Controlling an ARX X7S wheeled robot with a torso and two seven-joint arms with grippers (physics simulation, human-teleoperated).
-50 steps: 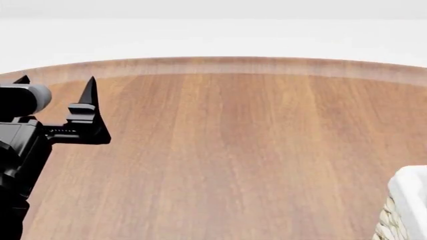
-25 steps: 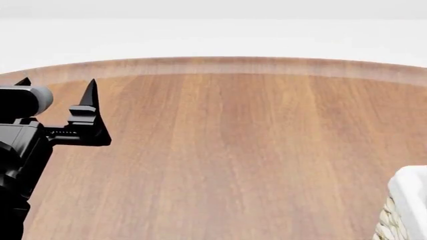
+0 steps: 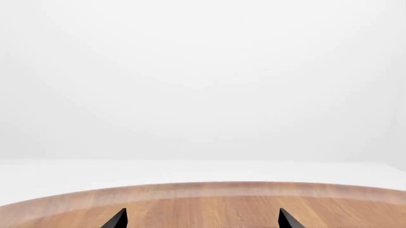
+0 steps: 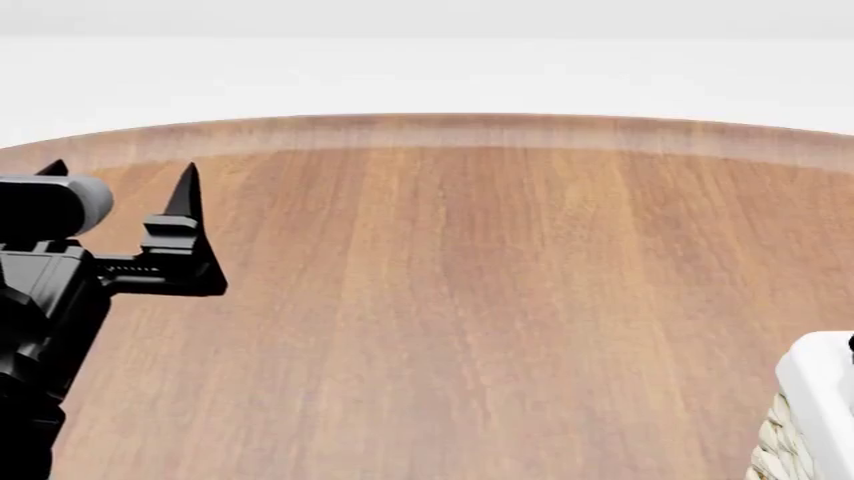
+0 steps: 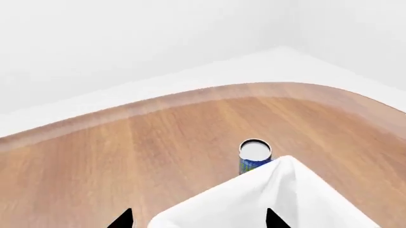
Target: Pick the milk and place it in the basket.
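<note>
L tool (image 4: 118, 178) agape; basket (image 4: 817, 395) white-lined wicker.

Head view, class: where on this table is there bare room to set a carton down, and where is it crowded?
Bare wood runs across the table from the left gripper to the basket at the right edge, and back to the far rim. The crowding is by the basket: the right wrist view shows a small can standing behind its cloth corner.
</note>
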